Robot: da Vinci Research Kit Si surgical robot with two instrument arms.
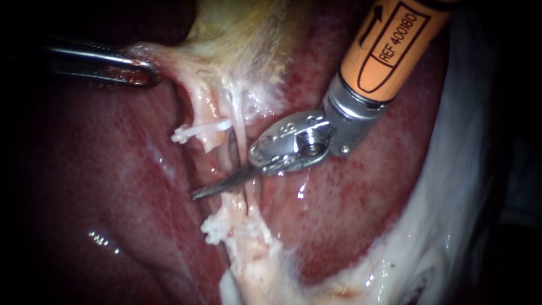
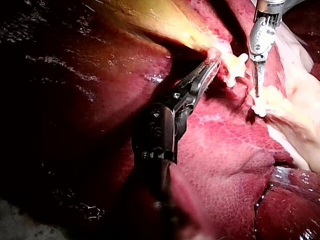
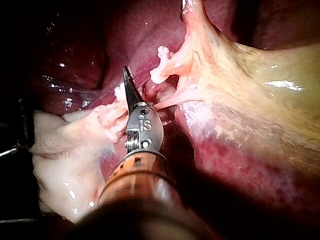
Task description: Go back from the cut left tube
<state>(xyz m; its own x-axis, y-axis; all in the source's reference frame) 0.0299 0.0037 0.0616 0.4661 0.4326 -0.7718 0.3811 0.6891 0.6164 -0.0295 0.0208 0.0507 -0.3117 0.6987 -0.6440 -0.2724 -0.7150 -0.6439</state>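
Note:
The left tube is cut in two. Its upper stump [image 1: 210,135] carries a white clip [image 1: 195,132], and its lower stump [image 1: 228,217] carries white clips [image 1: 215,230]. My right instrument [image 1: 197,194] comes in from the upper right, and its thin blades lie together in the gap between the stumps, holding nothing. A thin pale strand [image 1: 239,127] to the right of the cut is still whole. My left instrument [image 1: 148,73] is shut on the gallbladder's [image 1: 243,34] pale neck tissue at the upper left. In the right wrist view the blades [image 3: 127,80] point between the clipped stumps.
Dark red liver [image 1: 101,186] surrounds the tubes on both sides. White fatty tissue [image 1: 451,186] runs along the right and lower edge. In the left wrist view my left instrument [image 2: 210,67] holds the tissue close beside the upper clip [image 2: 236,67].

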